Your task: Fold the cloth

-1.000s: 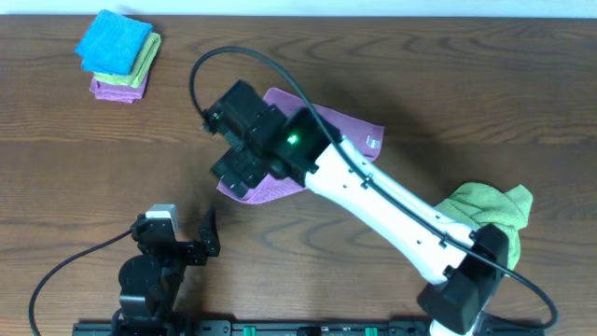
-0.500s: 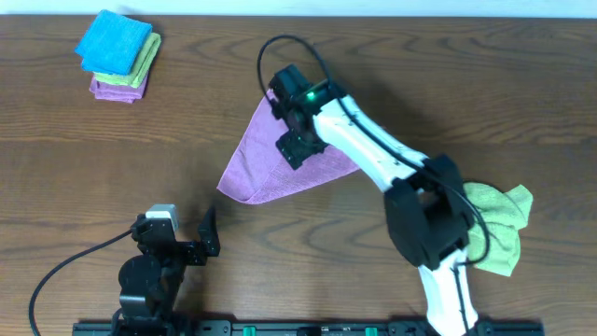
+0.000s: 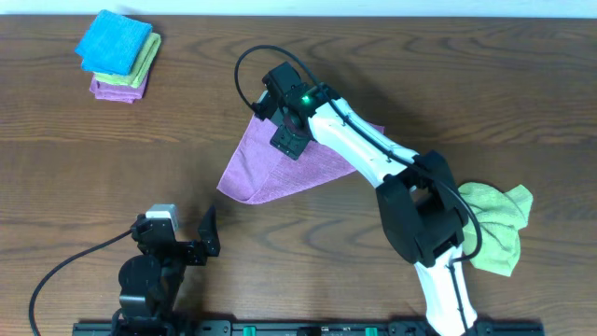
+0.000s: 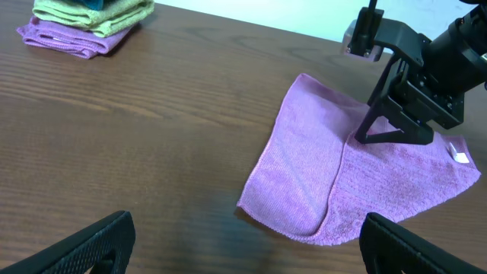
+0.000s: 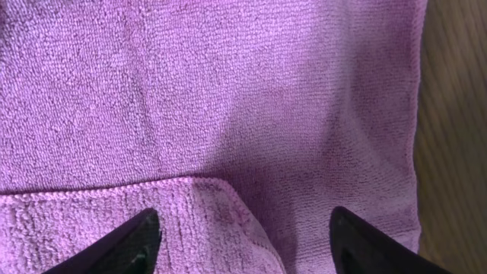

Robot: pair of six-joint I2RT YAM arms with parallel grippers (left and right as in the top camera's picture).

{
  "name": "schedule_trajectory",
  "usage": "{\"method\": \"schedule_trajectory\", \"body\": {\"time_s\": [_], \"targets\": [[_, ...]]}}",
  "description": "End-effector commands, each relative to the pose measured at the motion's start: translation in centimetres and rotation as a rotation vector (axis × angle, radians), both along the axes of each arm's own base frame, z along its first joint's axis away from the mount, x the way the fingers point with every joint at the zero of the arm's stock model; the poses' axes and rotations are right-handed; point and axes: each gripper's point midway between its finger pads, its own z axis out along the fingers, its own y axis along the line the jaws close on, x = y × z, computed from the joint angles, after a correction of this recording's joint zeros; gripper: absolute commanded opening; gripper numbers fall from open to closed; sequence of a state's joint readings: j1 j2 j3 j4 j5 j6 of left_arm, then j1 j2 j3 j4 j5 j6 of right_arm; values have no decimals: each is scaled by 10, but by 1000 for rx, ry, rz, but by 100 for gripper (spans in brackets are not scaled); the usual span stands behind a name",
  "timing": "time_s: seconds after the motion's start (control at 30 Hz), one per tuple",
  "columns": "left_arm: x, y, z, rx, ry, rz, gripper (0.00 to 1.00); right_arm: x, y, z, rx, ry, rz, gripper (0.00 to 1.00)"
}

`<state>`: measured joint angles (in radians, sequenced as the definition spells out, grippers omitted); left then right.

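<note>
The orchid-purple cloth (image 3: pixel 270 168) lies on the table, partly doubled over, with a rounded fold at its near left corner (image 4: pixel 323 217). Its small white tag (image 4: pixel 459 154) is at the right edge. My right gripper (image 3: pixel 287 138) hovers low over the cloth's upper part, jaws open and empty. The right wrist view shows a folded-over corner of the cloth (image 5: pixel 228 205) between the fingertips of my right gripper (image 5: pixel 243 243). My left gripper (image 3: pixel 175 233) is open and empty near the table's front edge, short of the cloth; it also shows in the left wrist view (image 4: pixel 247 243).
A stack of folded cloths (image 3: pixel 117 56), blue on lime green on purple, sits at the far left corner, also seen in the left wrist view (image 4: pixel 84 19). A crumpled lime-green cloth (image 3: pixel 494 219) lies at the right, by the right arm's base.
My right gripper has swung from the cloth's near left part up to its far part, then drifted slightly left. The left arm has not moved.
</note>
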<state>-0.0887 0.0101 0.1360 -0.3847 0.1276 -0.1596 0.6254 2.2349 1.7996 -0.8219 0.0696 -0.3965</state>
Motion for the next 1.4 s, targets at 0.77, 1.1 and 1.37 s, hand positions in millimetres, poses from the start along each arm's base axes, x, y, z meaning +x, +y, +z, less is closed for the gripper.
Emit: {"method": "schedule_trajectory", "body": {"time_s": [0.77, 1.1, 1.37], "targets": [[0, 2, -9, 2, 19, 8, 95, -5, -33, -19, -79, 101, -153, 1], [0, 2, -9, 2, 19, 8, 95, -61, -21, 47, 60, 296, -283, 1], [0, 2, -9, 2, 19, 8, 95, -138, -16, 54, -1, 575, -372, 3]]}}
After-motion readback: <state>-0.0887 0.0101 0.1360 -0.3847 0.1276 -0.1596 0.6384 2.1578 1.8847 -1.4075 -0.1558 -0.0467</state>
